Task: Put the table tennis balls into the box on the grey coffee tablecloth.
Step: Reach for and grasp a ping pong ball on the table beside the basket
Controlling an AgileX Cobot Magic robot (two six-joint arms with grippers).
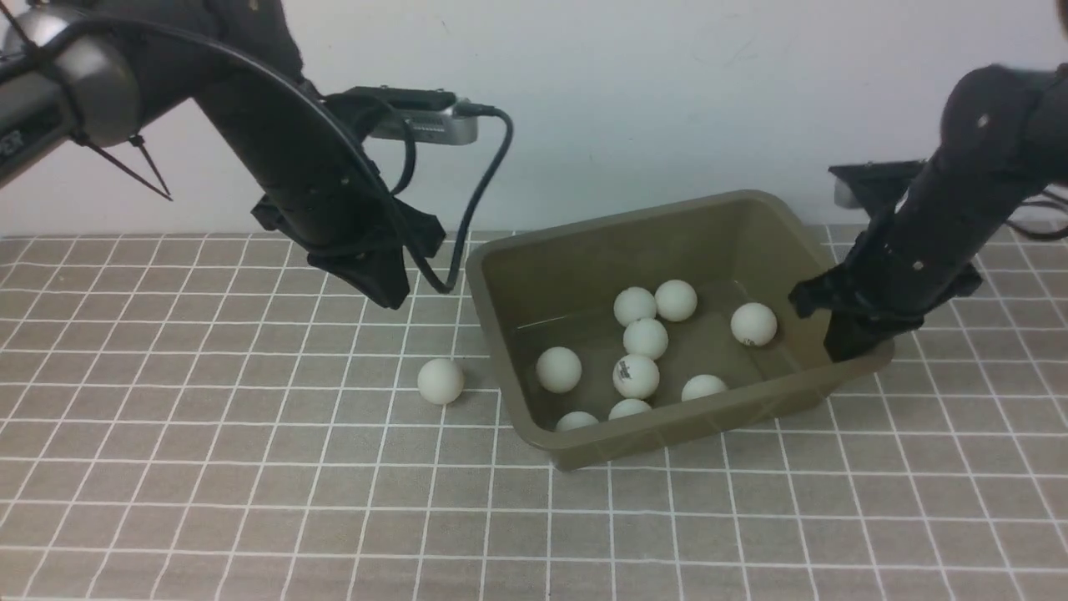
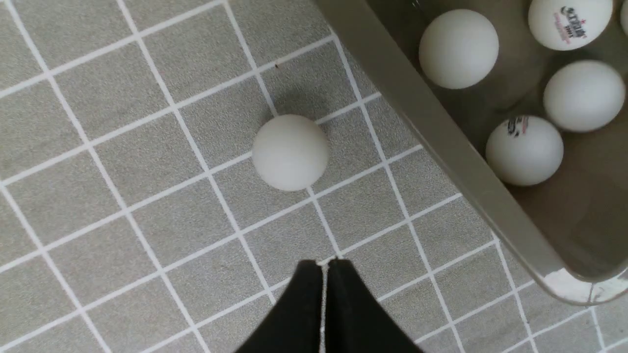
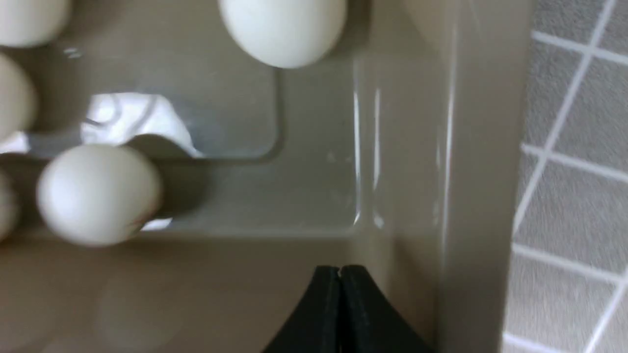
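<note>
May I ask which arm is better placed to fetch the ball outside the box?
Left: the left claw hovers near the small white ball; the right claw is over the olive-brown plastic box.

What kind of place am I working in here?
Probably a staged test bench, not a home: a grid-lined grey tablecloth against a bare white wall, with an olive plastic box and table tennis balls.

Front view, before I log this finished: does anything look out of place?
One table tennis ball lies on the grey coffee tablecloth, just left of the box; nine others sit inside. Nothing else looks odd.
</note>
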